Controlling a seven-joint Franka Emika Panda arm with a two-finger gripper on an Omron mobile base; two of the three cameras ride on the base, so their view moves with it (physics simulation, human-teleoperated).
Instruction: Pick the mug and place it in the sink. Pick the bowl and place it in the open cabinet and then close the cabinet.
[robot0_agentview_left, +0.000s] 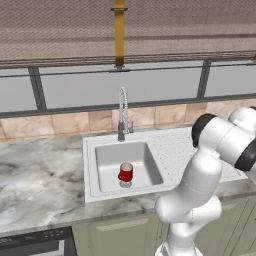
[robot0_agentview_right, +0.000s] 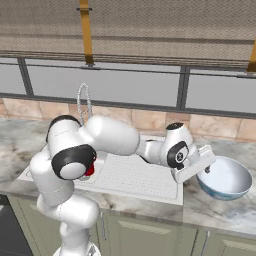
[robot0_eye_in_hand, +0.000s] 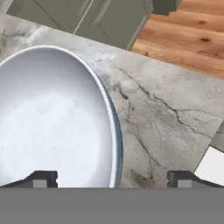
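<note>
Glossy white rounded arm (robot0_agentview_right: 107, 137), dark joints

Both base cams sit behind the arm, one off to each side, looking forward and down at the bench (robot0_agentview_left: 40, 175) from a fair way back; both catch the sink (robot0_agentview_left: 100, 192) and window wall. The hand cam looks down at a slant, super close over the bowl (robot0_eye_in_hand: 52, 118) rim.
</note>
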